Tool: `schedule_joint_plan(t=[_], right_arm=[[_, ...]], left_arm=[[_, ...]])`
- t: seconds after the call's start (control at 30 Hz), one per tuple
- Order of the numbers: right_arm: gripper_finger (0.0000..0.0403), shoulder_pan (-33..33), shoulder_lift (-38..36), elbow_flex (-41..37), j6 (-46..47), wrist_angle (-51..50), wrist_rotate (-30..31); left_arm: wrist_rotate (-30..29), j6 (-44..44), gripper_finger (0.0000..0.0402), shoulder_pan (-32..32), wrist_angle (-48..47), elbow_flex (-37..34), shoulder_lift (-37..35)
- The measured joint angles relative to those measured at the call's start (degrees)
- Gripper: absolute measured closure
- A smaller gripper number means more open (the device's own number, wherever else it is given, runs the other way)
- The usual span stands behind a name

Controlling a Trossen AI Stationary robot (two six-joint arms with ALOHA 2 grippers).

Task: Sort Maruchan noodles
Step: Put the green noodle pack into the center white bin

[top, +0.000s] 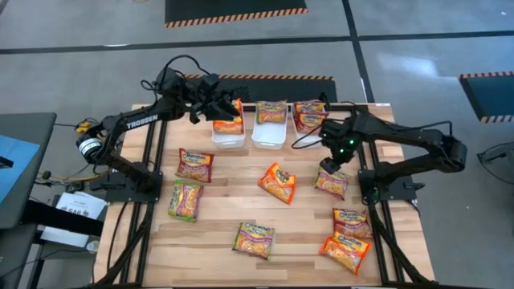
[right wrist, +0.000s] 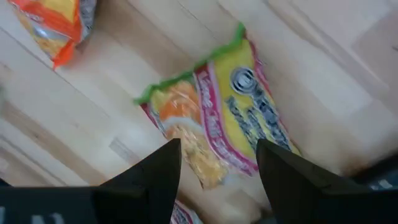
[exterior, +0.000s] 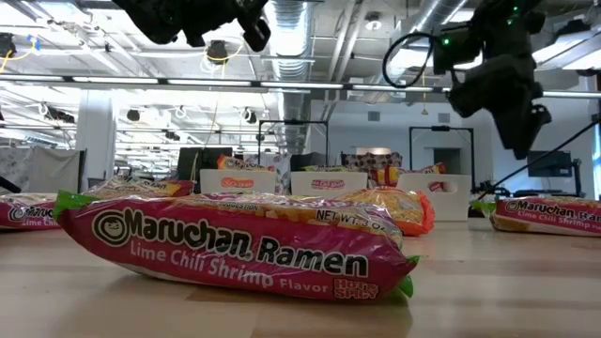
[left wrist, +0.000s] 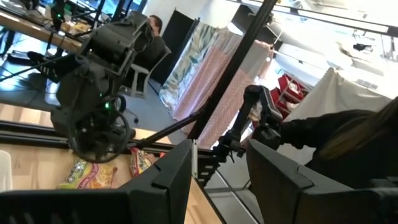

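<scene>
Overhead, both tools gape empty above the wooden table (top: 305,217) strewn with noodle packets (top: 277,182), grey floor (top: 96,48) around.

Both arms were built of matte black links. The left arm (top: 132,120) carried white "TROSSEN" lettering along one link and a white-and-orange fitting near its base, with black cables looping above its wrist. The right arm (top: 401,136) showed a small green light at its wrist and a black cable curling in a loop beside it. The left pincer (left wrist: 217,180) had two broad, dark, flat-faced fingers; the right pincer (right wrist: 217,168) had the same blocky black fingers.
</scene>
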Motion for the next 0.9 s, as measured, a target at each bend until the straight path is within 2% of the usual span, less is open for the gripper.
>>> schedule_joint_plan(t=[0.27, 0.6, 0.8, 0.9], right_arm=[[0.0168, -0.08, 5.91, -4.67, -2.08, 3.46, 0.3], [0.0168, -0.39, 14.35, -5.79, -6.44, 7.87, 2.54], [0.0169, -0.89, 19.69, -5.38, -9.54, 9.34, 1.34], [0.0187, -0.91, 21.61, -5.28, -10.16, 9.31, -0.37]], left_arm=[[-1.0, 0.03, 0.0264, 0.02, -0.07, 0.0, 0.0], [-3.53, 1.13, 0.0264, 0.0, -0.31, 0.0, 0.0], [-4.42, 1.13, 0.0264, 0.0, -0.31, 0.0, 0.0], [-4.91, 1.13, 0.0264, 0.0, -0.31, 0.0, 0.0]])
